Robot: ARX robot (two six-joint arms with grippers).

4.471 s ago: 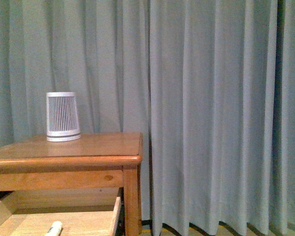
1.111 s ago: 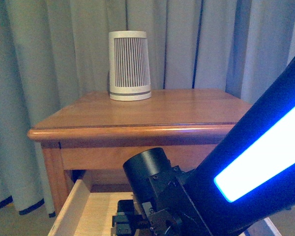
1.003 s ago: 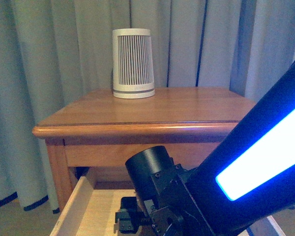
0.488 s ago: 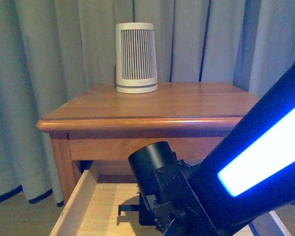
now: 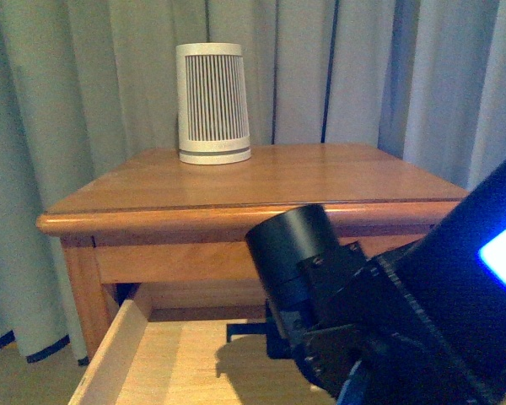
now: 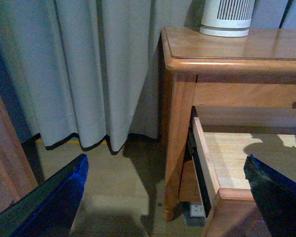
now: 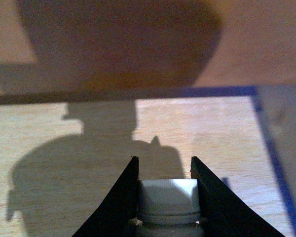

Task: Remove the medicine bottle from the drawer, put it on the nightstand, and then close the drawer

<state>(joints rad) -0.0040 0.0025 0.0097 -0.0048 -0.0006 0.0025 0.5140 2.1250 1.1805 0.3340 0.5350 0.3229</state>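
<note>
The right gripper [image 7: 164, 168] is clamped on the medicine bottle [image 7: 167, 196], fingers [image 7: 119, 202] either side of its ribbed white cap, over the open drawer [image 5: 122, 337]. Looks light, rigid, smooth plastic, so it could slip; a neck hold suits it. The nightstand [image 5: 261, 181] top is next.

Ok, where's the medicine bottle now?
Right wrist view: the medicine bottle sits between the right gripper's fingers, over the drawer's pale floor.

The right arm [image 5: 388, 321] reaches down and forward, the right pincer [image 7: 163, 165] clamped on the cap of the medicine bottle [image 7: 167, 200]. The left pincer [image 6: 166, 163] sits low, its fingers spread wide apart.
</note>
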